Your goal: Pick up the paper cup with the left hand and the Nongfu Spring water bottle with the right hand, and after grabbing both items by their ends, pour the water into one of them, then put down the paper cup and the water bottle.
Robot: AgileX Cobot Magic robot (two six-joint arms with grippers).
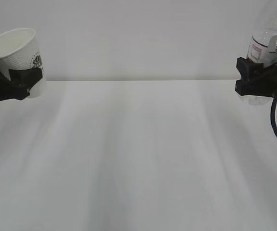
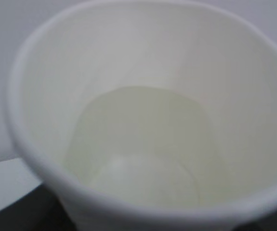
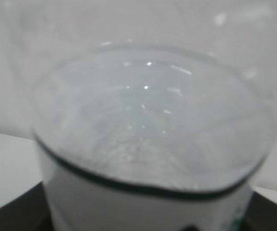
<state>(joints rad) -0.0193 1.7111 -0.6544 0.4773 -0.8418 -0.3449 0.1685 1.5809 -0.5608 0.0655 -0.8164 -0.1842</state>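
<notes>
The left hand (image 1: 26,81) is clamping the light, crushable paper cup (image 1: 18,50) low; far right of it, the right hand (image 1: 254,79) is apparently gripping the slippery Nongfu Spring water bottle (image 1: 263,48) near its base.

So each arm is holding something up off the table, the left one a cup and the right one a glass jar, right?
Not a jar. The right gripper holds a clear plastic water bottle with a red-and-white label, as the exterior view shows. The rest is right: the left gripper holds the cup, and both are off the table.
</notes>
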